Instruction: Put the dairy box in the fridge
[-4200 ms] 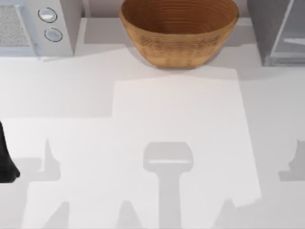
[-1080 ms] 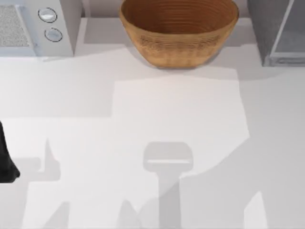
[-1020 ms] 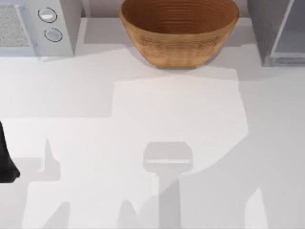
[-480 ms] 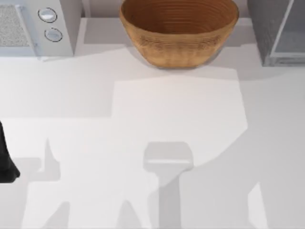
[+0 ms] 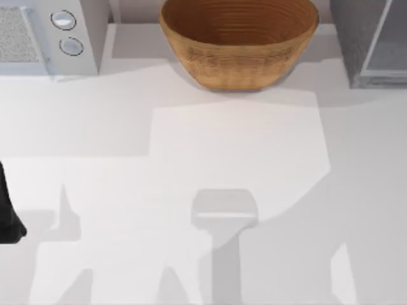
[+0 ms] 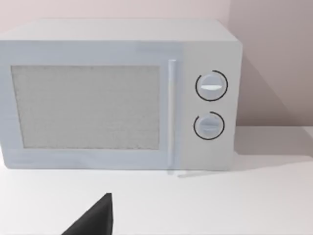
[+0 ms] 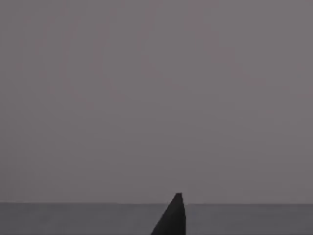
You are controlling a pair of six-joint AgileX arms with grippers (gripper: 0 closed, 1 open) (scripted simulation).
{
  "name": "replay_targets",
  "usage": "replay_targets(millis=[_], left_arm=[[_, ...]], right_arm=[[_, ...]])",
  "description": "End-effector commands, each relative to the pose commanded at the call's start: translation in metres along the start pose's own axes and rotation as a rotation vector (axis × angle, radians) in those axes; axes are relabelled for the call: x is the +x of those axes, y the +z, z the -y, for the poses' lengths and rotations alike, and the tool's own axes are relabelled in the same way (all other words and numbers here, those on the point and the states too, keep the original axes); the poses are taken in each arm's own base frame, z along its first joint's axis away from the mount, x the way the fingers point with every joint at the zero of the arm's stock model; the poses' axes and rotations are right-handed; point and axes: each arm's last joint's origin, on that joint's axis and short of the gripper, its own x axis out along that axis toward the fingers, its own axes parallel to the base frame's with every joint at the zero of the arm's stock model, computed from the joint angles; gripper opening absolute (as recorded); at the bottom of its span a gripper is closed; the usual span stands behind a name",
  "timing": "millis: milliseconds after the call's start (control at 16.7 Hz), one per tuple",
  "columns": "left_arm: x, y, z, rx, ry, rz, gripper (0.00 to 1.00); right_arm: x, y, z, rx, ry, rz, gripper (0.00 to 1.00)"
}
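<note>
Top view looks down on a white table [image 5: 191, 140] crossed by soft grey shadows. At its left edge, near the front, a dark finger of the left gripper [image 5: 7, 216] pokes in; the rest of the gripper is out of that shot. Farther back along the rear stand three things: a light-grey appliance [image 5: 48, 35] with two round knobs and a mesh panel at the left, a wicker basket [image 5: 238, 41] in the middle, and the fridge [image 5: 372, 41] at the right, grey, with its door swung open. I cannot make out the dairy box anywhere on the table, so I cannot tell where it is.

The left wrist view adds what the overhead shot hides: the appliance [image 6: 120, 95] seen front-on, its door handle and both knobs plain, with one dark fingertip of the left gripper [image 6: 95, 218] just in front. Whether that gripper is released or clenched, I cannot tell.

From the right wrist comes a plain grey surface close ahead and one dark fingertip of the right gripper [image 7: 171, 218]; its state is equally unclear. A pale pinkish wall stands behind the appliance.
</note>
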Motion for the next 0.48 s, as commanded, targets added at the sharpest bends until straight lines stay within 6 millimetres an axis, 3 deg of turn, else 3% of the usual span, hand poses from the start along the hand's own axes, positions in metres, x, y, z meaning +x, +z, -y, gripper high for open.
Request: replay_targets(millis=[180,480], left_arm=[[0.0,0.0,0.0,0.0,0.0,0.0,1.0],[0.0,0.0,0.0,0.0,0.0,0.0,1.0]], right_arm=[[0.0,0.0,0.0,0.0,0.0,0.0,0.98],[0.0,0.0,0.0,0.0,0.0,0.0,1.0]])
